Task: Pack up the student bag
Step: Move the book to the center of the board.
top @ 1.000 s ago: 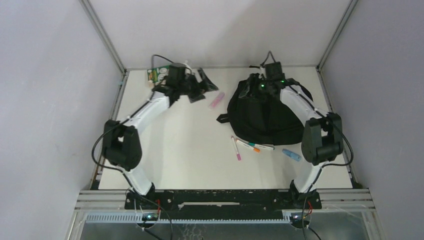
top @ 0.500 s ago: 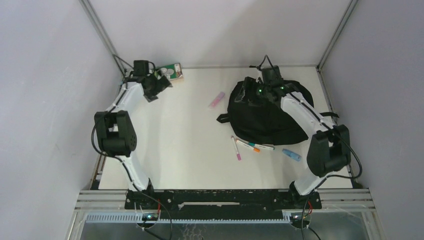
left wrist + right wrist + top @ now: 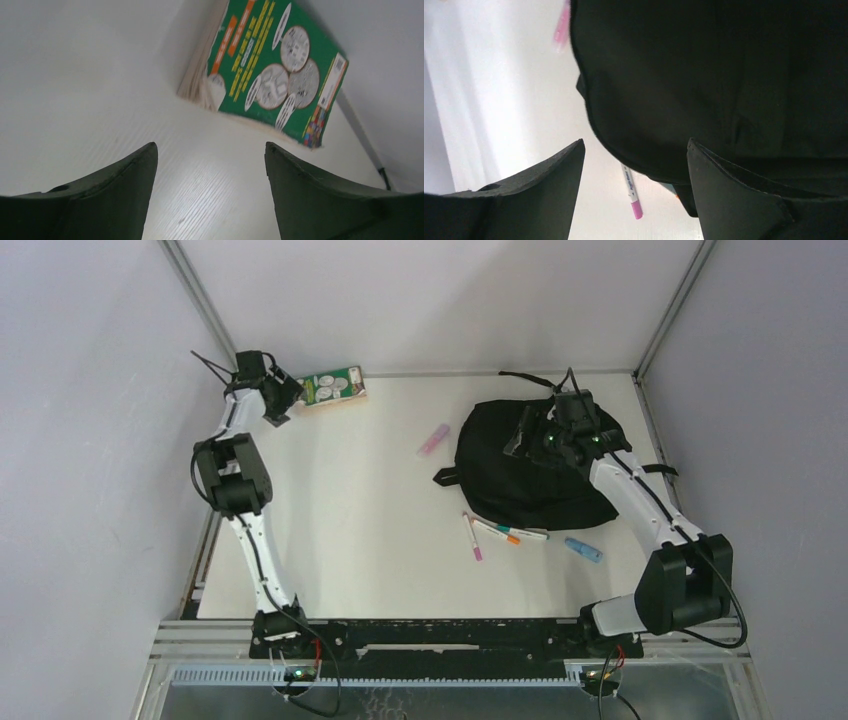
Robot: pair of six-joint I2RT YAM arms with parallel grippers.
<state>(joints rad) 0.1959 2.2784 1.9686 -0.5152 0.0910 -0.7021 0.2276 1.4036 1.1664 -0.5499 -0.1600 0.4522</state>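
The student bag (image 3: 520, 480), a floppy black backpack, lies at the back right of the table. It fills the upper right of the right wrist view (image 3: 724, 75). My right gripper (image 3: 528, 435) hovers open and empty over the bag's top left part; in its own view (image 3: 635, 142) the jaws stand wide apart. My left gripper (image 3: 283, 405) is at the back left corner, open and empty (image 3: 209, 146), just left of a green-covered book (image 3: 333, 390) that lies flat on the table (image 3: 270, 70).
A pink highlighter (image 3: 433, 440) lies left of the bag. Several markers (image 3: 500, 532) lie by the bag's near edge, one pink-capped (image 3: 631, 192). A blue item (image 3: 583, 549) lies near the right. The enclosure walls and frame posts stand close behind both grippers.
My left arm has swung from the back middle to the back left corner, and the green book now lies to its right. My right gripper has moved right and nearer over the bag.
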